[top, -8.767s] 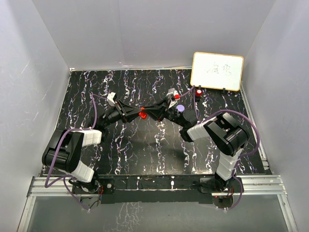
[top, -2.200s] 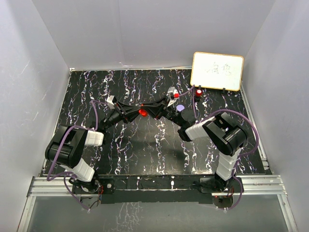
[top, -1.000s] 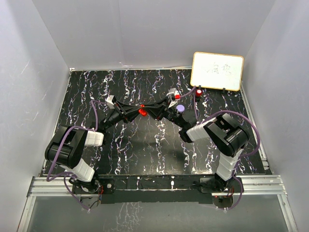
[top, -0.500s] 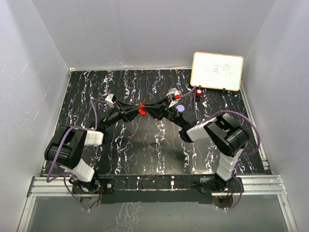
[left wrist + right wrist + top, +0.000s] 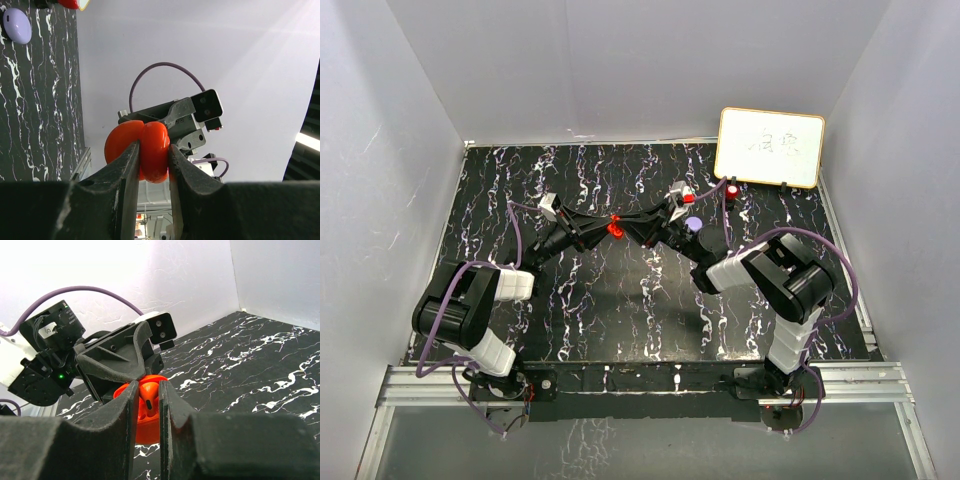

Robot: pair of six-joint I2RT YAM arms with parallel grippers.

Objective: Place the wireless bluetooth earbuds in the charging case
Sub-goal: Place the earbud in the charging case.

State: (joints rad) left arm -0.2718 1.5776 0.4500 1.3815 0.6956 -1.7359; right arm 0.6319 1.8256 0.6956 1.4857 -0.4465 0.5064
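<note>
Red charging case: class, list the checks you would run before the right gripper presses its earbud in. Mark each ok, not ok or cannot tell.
1. Left gripper clamped on the red charging case: ok.
2. Right gripper pinching the red earbud: ok.
3. Earbud colour matches the case: ok, both red.
4. Earbud lined up with its socket: cannot tell, the fingers hide it.
5. Purple case out of the way: ok, it lies on the table apart from both grippers.
</note>
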